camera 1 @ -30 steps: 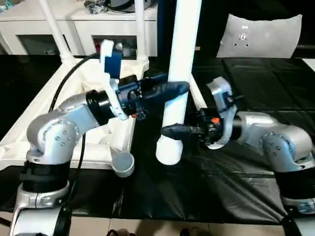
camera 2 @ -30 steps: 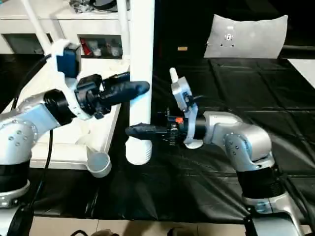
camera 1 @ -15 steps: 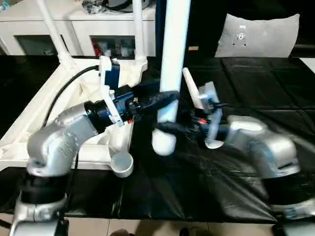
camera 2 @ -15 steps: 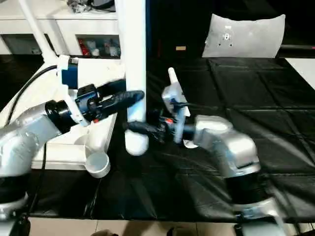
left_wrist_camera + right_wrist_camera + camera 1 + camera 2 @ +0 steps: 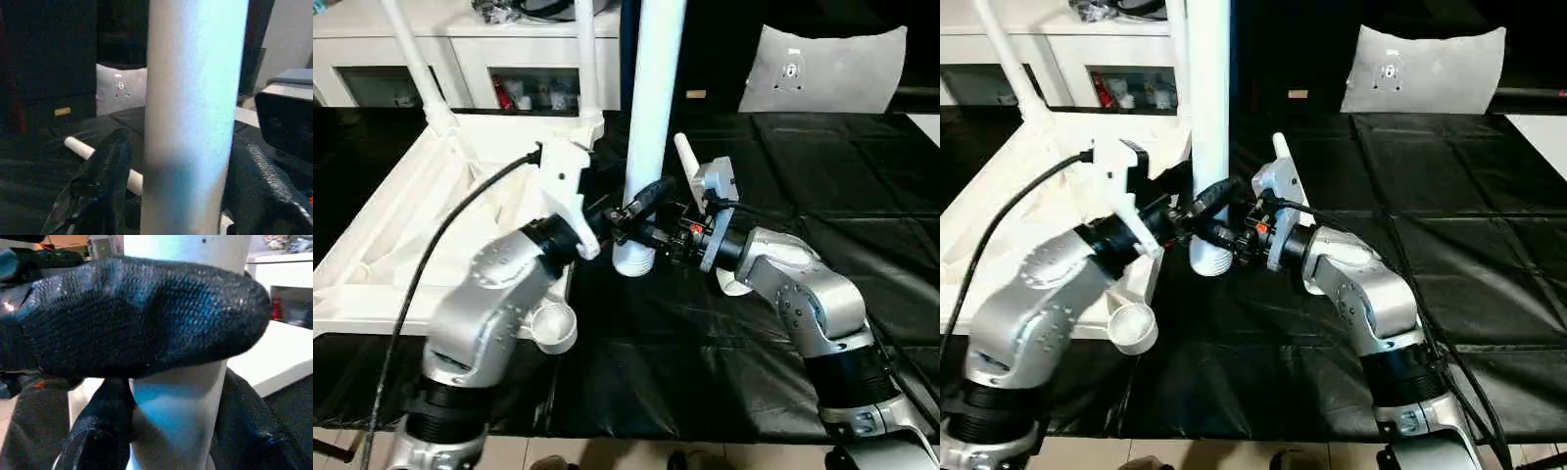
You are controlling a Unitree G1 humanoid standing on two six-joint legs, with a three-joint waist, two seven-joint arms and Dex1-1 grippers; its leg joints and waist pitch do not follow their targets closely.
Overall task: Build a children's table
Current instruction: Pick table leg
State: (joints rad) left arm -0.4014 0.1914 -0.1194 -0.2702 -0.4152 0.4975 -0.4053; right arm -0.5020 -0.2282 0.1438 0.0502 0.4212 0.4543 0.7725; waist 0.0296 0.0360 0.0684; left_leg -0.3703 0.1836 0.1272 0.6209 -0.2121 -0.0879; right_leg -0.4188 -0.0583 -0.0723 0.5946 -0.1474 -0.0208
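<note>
Nearest me, at the near edge of the black mat, the children's tabletop lies underside up. Its near corner socket is empty and faces upward. I read that as the reason for the flip: legs can go in from above.

Just past that socket I have both arms at the upright leg. The right end effector is clenched on it low down, close to the wide end. The left end effector is around the leg just above, not closed on it, one finger crossing the front of the shaft. In the left wrist view its fingers stand on either side, with a gap between the left finger and the shaft. Two grips stacked like this would keep a long, top-heavy piece from swinging, and holding low lets me steer the end that has to enter a socket. I can't tell whether the wide end rests on the mat or hangs just over it. It stands beside the children's tabletop's edge, not yet above any socket.

Behind the right wrist, a spare leg lies on the mat towards its middle, parked within reach for later.

Farther back, two fitted legs stand up from the far corner sockets, so I judge the job about half done, with the near corners left.

Beyond the mat's far edge is a white cabinet, and towards the far right corner a pale sheet.
</note>
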